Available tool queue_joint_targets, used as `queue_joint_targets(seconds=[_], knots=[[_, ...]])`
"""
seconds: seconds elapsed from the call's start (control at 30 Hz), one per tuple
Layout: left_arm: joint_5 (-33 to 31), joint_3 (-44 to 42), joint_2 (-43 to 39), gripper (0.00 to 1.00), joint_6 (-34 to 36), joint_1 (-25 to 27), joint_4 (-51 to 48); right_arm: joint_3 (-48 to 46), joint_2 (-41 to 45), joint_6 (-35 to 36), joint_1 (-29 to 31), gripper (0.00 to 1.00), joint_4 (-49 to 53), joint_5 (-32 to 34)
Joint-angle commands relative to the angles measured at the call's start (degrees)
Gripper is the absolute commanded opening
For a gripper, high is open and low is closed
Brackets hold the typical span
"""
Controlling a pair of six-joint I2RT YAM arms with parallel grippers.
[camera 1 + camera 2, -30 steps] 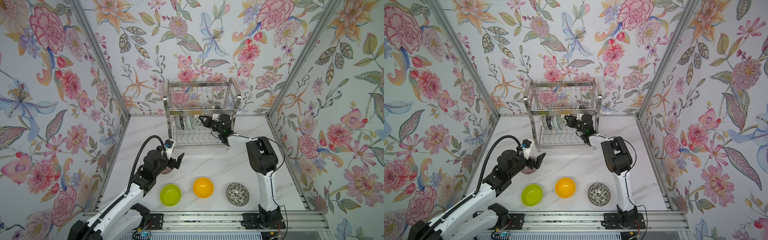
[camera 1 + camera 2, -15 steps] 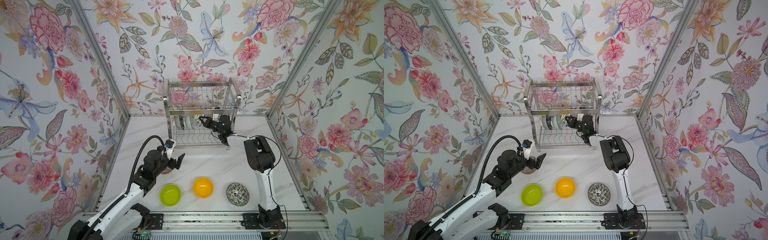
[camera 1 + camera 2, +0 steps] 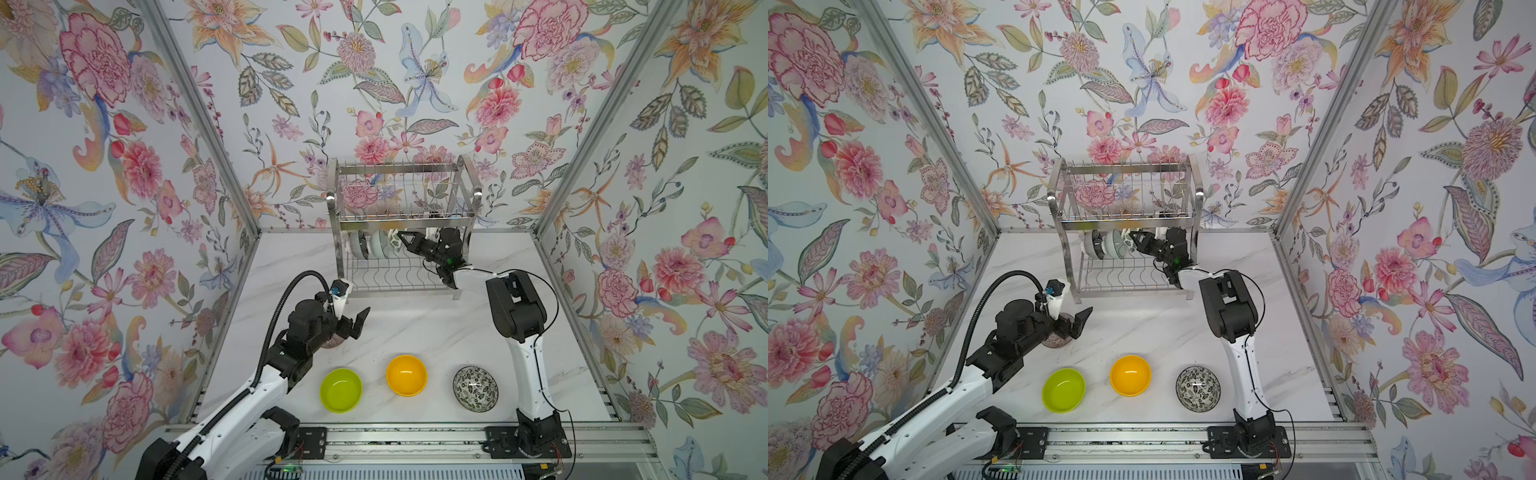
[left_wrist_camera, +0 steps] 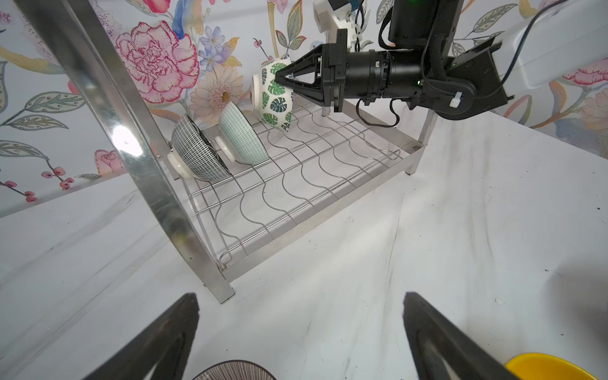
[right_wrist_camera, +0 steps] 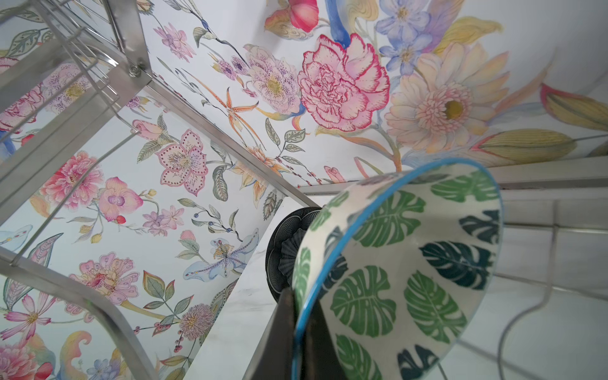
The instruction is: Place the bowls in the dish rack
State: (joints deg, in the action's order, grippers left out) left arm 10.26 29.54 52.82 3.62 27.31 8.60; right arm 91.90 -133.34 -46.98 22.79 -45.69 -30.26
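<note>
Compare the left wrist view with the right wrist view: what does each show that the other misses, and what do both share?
Only the left wrist view shows the left gripper, open, the pale mint bowl in the lower tier, and edges of the pinkish-brown ribbed bowl and orange-yellow bowl. Only the right wrist view shows the inside of the green-leaf bowl, plus the upper tier from below. Both show the dish rack, the dark navy bowl, and the right gripper shut on the green-leaf bowl's rim.

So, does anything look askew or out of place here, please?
Nothing spilled or damaged. The leaf-print bowl stands tilted on the lower tier of the dish rack, but the right tool grips its rim, which seems intended.
</note>
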Motion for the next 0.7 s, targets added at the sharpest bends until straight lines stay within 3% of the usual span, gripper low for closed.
queue_joint_targets(seconds=[0.0,0.67], knots=[[1.0,0.8,0.2,0.99,0.2,-0.5,0.6,2.1,-2.2,-0.3,-0.4,0.0,-2.9,-1.5],[1.2,1.0,1.0,0.99,0.2,-0.5,0.7,0.6,-2.9,0.0,-1.8,0.0,-1.8,-2.0]])
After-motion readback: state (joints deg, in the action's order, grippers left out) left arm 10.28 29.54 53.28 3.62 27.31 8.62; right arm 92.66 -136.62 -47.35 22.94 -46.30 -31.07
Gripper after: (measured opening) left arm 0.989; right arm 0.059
